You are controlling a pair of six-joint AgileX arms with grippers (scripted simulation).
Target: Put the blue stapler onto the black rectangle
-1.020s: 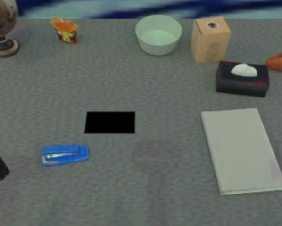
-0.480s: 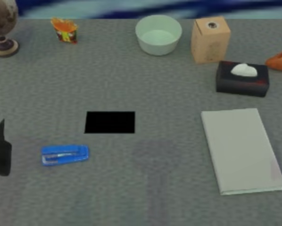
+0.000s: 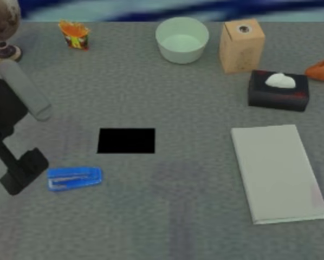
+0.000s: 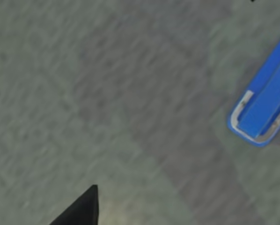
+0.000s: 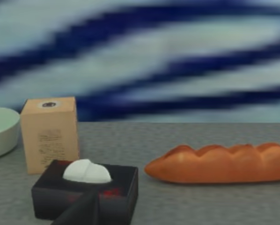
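- The grey tabletop (image 3: 205, 108) carries everything; I place things from the black rectangle (image 3: 126, 141), which lies flat near its middle.
- A grey book (image 3: 277, 173) lies well to the right of the black rectangle.
- My left arm (image 3: 10, 119) reaches in well to the left of the black rectangle; my left jaws (image 3: 22, 172) hang just beside the outer end of the blue stapler. I cannot tell how wide they stand.
- A black tissue box (image 3: 278, 90) sits far right of the black rectangle, toward the back.
- The blue stapler (image 3: 75, 177) lies just below and left of the black rectangle, apart from it, not touching my jaws.
- My right arm is parked out of the top view; its jaws' state I cannot tell.
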